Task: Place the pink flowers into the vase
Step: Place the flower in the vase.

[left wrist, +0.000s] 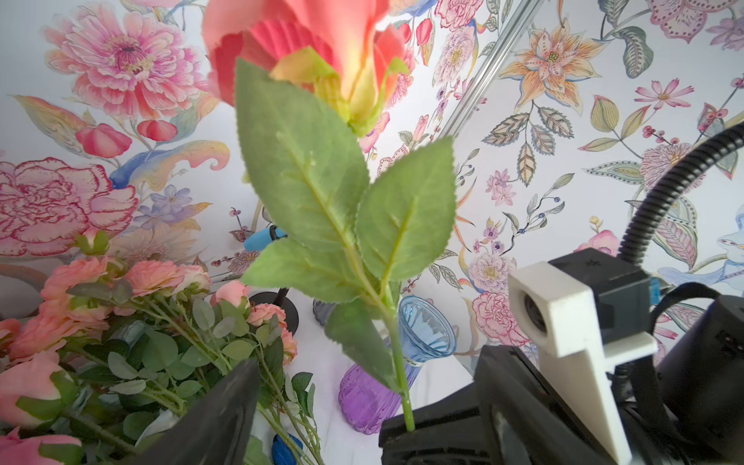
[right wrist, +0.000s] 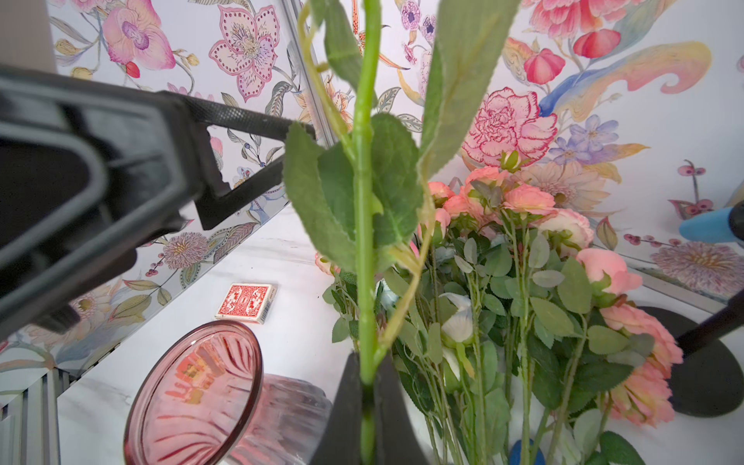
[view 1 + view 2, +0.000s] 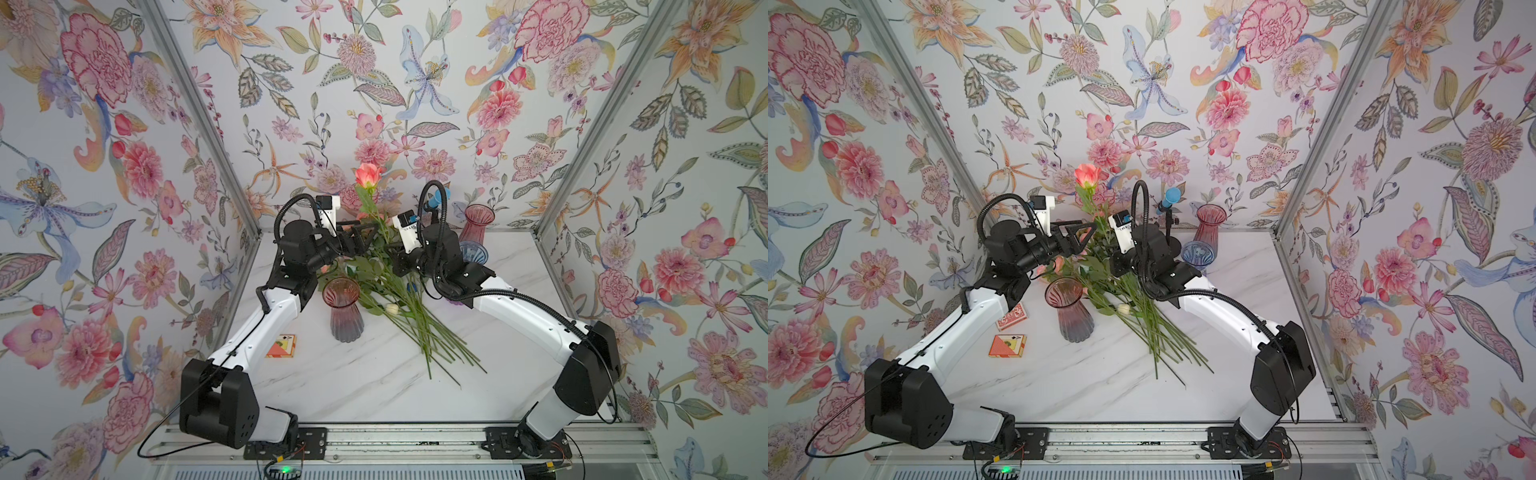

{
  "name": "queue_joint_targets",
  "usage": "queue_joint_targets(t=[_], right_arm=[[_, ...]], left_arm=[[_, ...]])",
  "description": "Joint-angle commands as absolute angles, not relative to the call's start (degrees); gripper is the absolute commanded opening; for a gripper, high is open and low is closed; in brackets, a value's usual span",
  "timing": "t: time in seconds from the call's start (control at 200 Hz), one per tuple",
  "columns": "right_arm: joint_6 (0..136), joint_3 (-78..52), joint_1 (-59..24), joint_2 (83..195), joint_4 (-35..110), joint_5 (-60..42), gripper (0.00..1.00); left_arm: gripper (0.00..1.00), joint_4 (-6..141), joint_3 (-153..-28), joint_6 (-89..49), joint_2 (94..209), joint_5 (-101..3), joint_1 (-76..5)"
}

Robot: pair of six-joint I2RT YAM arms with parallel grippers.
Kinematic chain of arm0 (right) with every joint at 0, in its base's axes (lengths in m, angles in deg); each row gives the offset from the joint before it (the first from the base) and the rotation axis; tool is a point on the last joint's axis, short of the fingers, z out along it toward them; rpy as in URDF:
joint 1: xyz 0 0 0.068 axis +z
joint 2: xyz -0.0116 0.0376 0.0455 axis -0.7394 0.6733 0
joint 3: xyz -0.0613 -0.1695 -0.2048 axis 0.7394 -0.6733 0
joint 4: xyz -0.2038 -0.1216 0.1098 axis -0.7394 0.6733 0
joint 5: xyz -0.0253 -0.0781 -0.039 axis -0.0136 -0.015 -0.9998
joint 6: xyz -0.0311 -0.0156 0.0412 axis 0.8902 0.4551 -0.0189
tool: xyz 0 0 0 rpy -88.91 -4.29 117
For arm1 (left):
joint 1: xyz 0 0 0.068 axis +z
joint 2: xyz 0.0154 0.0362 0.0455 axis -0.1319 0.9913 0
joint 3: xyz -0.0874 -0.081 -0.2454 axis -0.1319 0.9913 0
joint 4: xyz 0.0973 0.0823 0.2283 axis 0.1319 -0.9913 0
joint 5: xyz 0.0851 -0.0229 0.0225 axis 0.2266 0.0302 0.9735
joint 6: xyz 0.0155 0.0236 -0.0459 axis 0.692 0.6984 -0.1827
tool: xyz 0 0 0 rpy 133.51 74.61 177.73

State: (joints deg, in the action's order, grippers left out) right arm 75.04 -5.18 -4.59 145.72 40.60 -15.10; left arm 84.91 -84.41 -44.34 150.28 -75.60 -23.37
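Right wrist view first: the right gripper is clamped tight on the green stem of a single rose, pinching it low down, and the stem rises straight up between its leaves. In a top view that rose stands upright above the table, coral bloom at the very top, backed by the flowered wallpaper.

Over to the left gripper: it sits level with the rose's leaves, higher up the stem than the right one's pinch, jaws spread wide. Its fingertips reach the leaves; whether either one touches the stem, I cannot tell.

Down on the marble, the pink flowers lie in a bunch between the two arms, blooms toward the back wall, bare stems fanned toward the front. One white bloom rests among those stems.

And the vase, pink glass shading to grey-blue at the foot, stands upright just beside the bunch, on the left arm's side. The held rose is clear of it.

At the back right a second pink vase stands upright, with a blue vase standing in front of it, partly under the right arm. A red card deck and an orange card pack lie near the left arm.
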Motion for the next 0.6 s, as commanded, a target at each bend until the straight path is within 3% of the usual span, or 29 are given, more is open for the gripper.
queue_joint_targets(t=[0.0,0.29,0.435,0.595], right_arm=[[75.71,-5.8,-4.09,143.99,38.41,-14.1,0.06],[75.75,-6.71,-3.47,143.47,37.57,-13.42,0.06],[76.16,-7.68,-3.53,142.99,37.24,-13.76,0.06],[76.07,-8.35,-3.51,142.41,36.57,-14.35,0.06]], left_arm=[[0.85,89.35,-86.38,-46.98,151.46,-77.75,-24.59],[0.72,91.42,-87.76,-48.59,154.89,-77.36,-25.97],[0.57,93.08,-88.39,-49.44,155.51,-77.2,-26.22],[0.34,93.97,-89.53,-50.54,156.77,-77.74,-26.69]])
